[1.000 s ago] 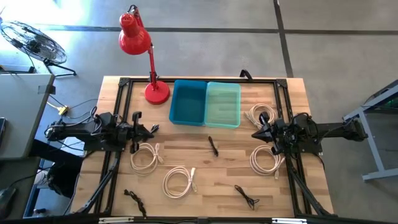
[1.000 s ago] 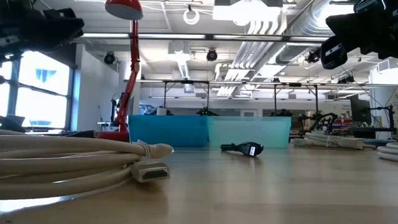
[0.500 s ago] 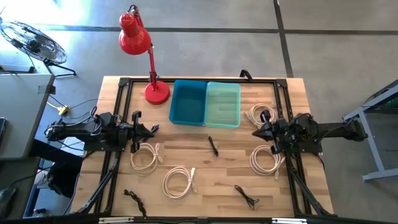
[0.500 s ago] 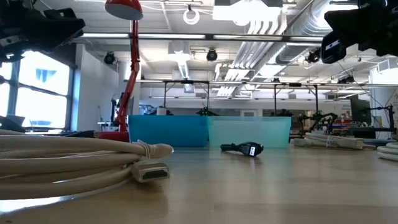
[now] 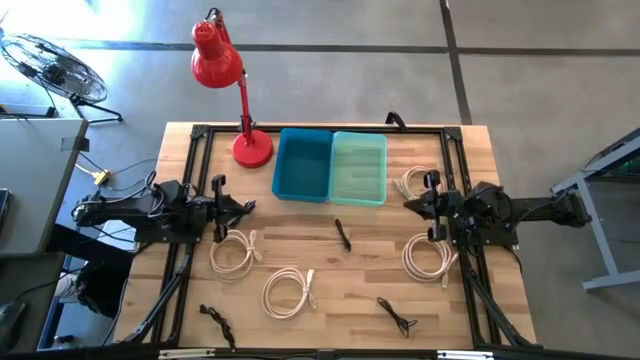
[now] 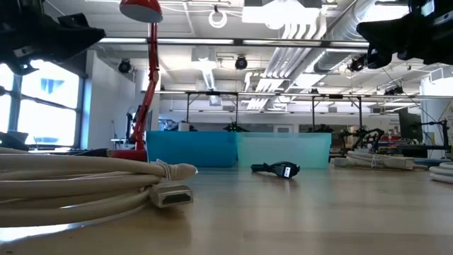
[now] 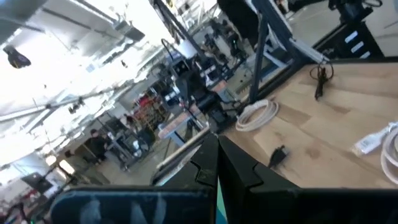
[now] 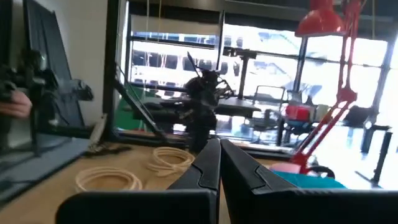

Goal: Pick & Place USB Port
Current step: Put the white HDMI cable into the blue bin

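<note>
Two bins at upper centre of the high view: blue bin, teal bin, side by side. Red desk lamp at upper left. Four coiled white USB cables: at lower left, at right. Small bundled black cables: centre, near the bottom edge. Left gripper at mid-left, fingers together, holding nothing. Right gripper at mid-right, likewise closed and empty. Cable connectors visible on the white cables.
</note>
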You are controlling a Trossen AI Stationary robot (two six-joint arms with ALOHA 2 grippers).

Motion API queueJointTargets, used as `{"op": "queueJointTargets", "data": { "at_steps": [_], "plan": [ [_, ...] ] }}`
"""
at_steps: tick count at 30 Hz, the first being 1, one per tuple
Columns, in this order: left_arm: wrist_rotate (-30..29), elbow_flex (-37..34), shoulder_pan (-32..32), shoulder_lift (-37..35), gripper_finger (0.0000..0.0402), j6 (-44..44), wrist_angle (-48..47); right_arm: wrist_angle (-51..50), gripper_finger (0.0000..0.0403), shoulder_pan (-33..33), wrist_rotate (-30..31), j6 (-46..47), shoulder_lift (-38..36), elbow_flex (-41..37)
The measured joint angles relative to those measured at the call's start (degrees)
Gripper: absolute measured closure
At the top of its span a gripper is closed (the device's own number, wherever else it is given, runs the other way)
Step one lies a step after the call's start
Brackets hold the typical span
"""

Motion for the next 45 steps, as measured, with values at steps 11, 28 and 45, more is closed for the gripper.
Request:
{"op": "queueJointTargets", "data": {
  "at_steps": [11, 28, 45],
  "plan": [
    [-5.7, 0.1, 0.0, 0.0, 0.0400, 0.0, -1.8, -10.2, 0.0402, 0.3, 6.3, -8.4, 2.4, 15.3],
    [-5.2, 0.3, 0.0, 0.0, 0.0400, 0.0, -4.8, -52.5, 0.0258, 0.8, 38.8, -1.3, 26.3, 55.9],
    [-11.4, 0.3, 0.0, 0.0, 0.0400, 0.6, -6.5, -59.7, 0.0180, 0.8, 70.3, -12.4, 43.1, 63.0]
  ]
}}
